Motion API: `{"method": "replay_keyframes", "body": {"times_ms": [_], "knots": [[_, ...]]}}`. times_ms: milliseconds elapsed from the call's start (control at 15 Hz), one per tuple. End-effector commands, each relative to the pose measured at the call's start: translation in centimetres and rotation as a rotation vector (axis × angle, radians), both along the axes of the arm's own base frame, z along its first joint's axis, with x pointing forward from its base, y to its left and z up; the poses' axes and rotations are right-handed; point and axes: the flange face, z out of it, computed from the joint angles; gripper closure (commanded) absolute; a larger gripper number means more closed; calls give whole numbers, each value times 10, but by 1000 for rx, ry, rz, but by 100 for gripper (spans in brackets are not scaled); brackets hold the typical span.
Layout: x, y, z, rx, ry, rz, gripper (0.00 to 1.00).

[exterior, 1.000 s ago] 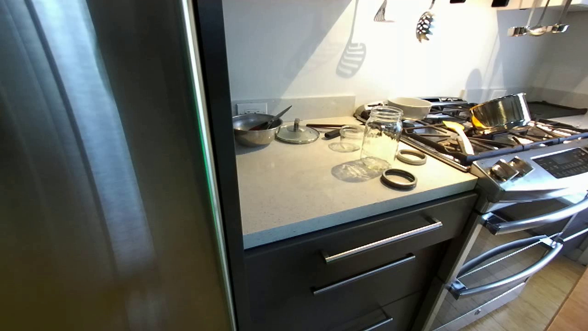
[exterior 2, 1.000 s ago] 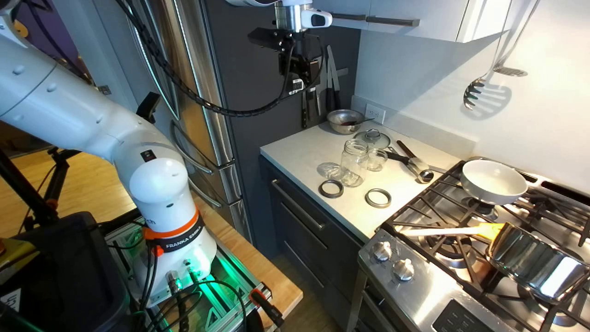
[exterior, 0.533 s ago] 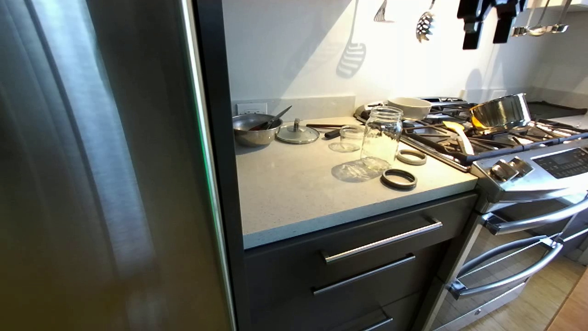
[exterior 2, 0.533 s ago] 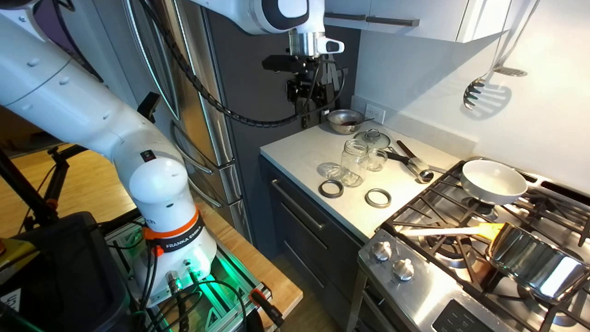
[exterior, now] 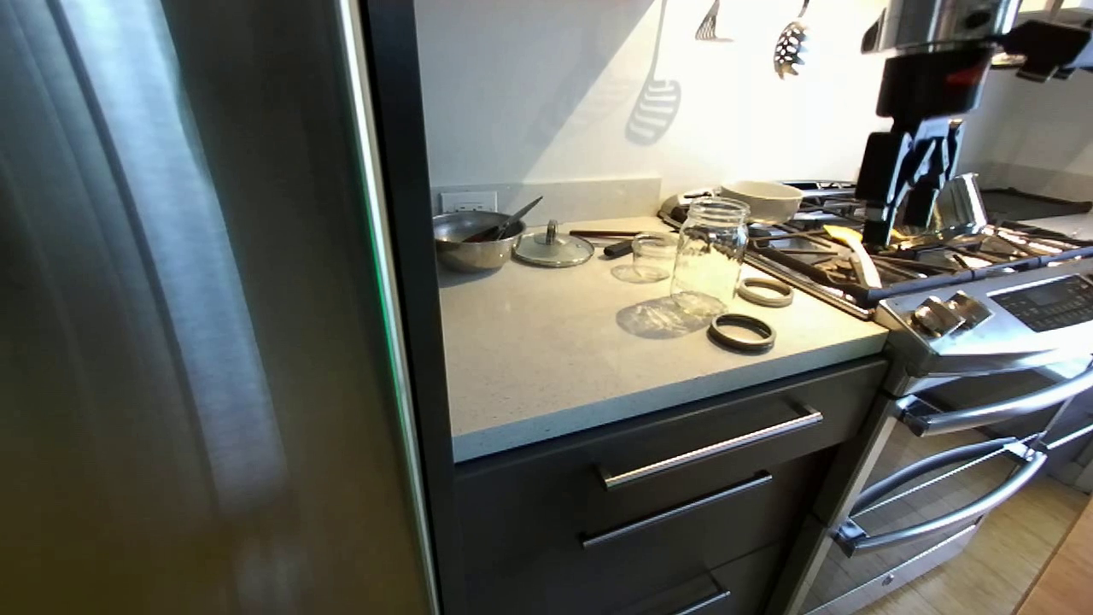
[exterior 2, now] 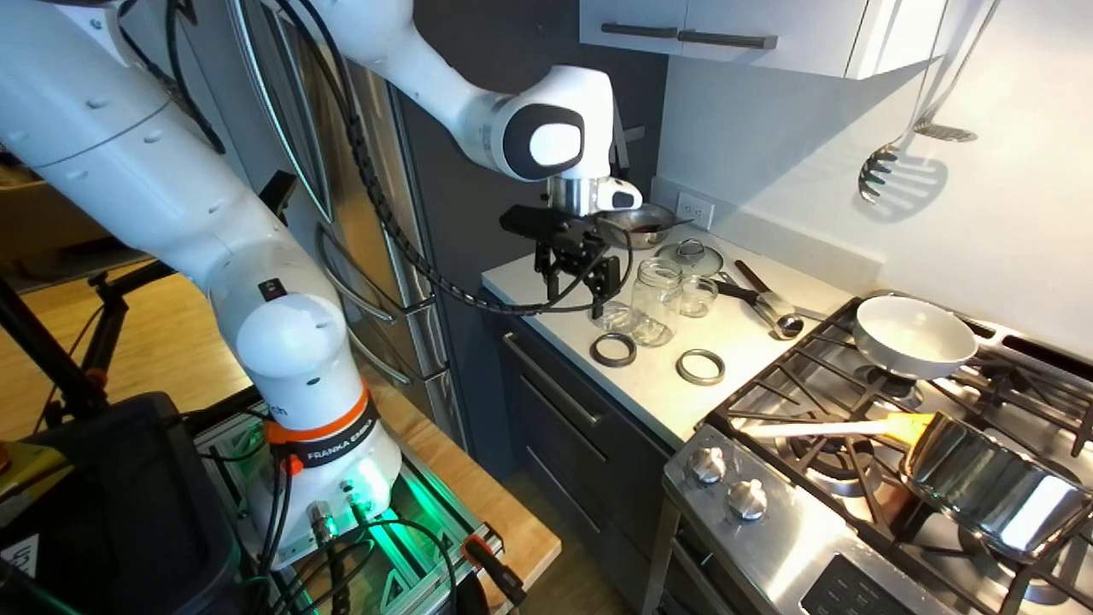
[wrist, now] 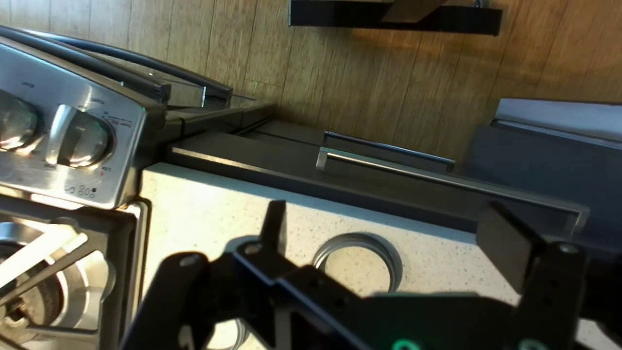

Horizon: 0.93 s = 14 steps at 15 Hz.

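Note:
My gripper (wrist: 387,214) stands open, its two black fingers well apart with nothing between them. It points down above the counter's front part, as an exterior view (exterior 2: 576,304) shows. Below and between the fingers in the wrist view lies a dark metal ring (wrist: 354,237) on the counter. Another ring (wrist: 241,334) is partly hidden behind the gripper body. In an exterior view, both the nearer ring (exterior 2: 615,364) and the farther ring (exterior 2: 702,381) lie flat. A tall clear glass jar (exterior 2: 656,299) stands upright and lidless beside a small glass jar (exterior 2: 702,295).
A metal bowl (exterior: 478,254) and a glass lid (exterior: 546,250) sit at the counter's back. Utensils (exterior 2: 751,295) lie behind the jars. On the stove are a white bowl (exterior 2: 914,342), a tilted steel pot (exterior 2: 1008,487) and a yellow-headed spatula (exterior 2: 820,430). Cabinets (exterior 2: 726,21) hang above.
The arm has come down from near the upper cabinet to low over the counter, so the gripper now shows in both exterior views. The jaws have stayed open; the counter objects have not moved.

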Motion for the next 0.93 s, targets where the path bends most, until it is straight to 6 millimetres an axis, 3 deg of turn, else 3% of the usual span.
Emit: {"method": "replay_keyframes", "body": {"times_ms": [0,267,867], "knots": [[-3,-3,-7,6,10,0,0],[3,0,0,-3,-5,9,0],[22,-26,-57,1,-129,155,0]]}}
